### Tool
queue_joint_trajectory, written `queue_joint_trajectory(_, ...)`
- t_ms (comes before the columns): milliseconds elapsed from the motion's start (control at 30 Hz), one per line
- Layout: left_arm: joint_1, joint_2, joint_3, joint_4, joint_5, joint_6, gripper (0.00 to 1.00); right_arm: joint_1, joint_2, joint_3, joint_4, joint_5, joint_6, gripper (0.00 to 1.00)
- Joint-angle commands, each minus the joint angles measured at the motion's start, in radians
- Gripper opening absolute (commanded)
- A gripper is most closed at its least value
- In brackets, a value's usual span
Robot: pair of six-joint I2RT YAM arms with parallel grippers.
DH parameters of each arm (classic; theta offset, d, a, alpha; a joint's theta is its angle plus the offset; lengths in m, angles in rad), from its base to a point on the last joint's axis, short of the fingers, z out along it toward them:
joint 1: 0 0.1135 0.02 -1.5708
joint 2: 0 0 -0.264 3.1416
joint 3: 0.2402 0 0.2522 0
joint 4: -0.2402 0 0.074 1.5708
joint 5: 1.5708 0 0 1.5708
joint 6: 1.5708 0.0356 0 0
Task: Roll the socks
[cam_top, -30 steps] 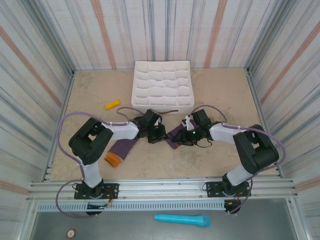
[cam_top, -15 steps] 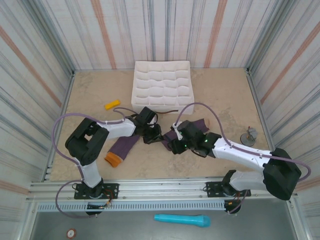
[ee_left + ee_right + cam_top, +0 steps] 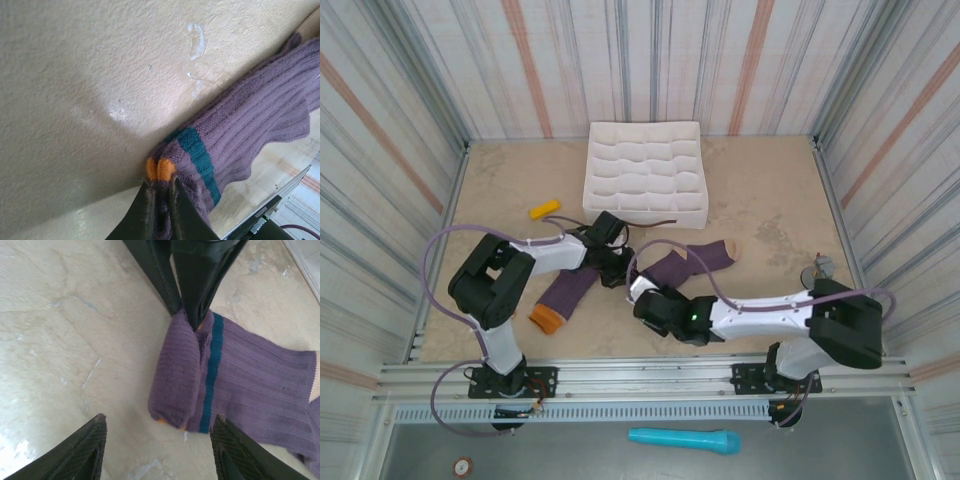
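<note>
One purple sock (image 3: 685,263) lies stretched to the right in the middle of the table, its near-left end folded into a short roll (image 3: 177,375) with a teal band beside it. My left gripper (image 3: 617,268) is shut on that folded end, orange cuff edge (image 3: 160,169) peeking out between its fingers (image 3: 187,285). My right gripper (image 3: 159,418) hovers open just in front of the roll, one finger on either side, touching nothing. The second sock (image 3: 565,292) lies flat under the left arm, orange cuff toward me.
A white compartment tray (image 3: 645,180) stands at the back centre. A yellow-orange marker (image 3: 544,209) lies left of it. A small grey object (image 3: 817,270) sits by the right wall. Striped walls close in the table on three sides.
The right arm turned its gripper about a quarter turn close to the sock and its jaws opened. The sock now lies stretched out. The left gripper kept its hold.
</note>
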Motion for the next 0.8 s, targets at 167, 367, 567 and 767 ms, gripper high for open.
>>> queue_joint_trajectory(167, 0.008, -0.035, 0.015, -0.042, 0.037, 0.033, 0.0, 0.028, 0.18, 0.069, 0.087, 0.205, -0.058, 0.49)
queue_joint_trajectory(367, 0.01, -0.036, 0.008, -0.046, 0.039, 0.04, 0.0, 0.018, 0.25, 0.079, 0.084, 0.232, -0.046, 0.39)
queue_joint_trajectory(567, 0.012, -0.038, 0.003, -0.047, 0.032, 0.048, 0.0, -0.042, 0.225, 0.05, 0.071, 0.129, -0.009, 0.13)
queue_joint_trajectory(767, 0.012, -0.056, -0.011, -0.019, 0.028, 0.05, 0.33, -0.117, 0.198, 0.017, 0.086, -0.045, 0.04, 0.0)
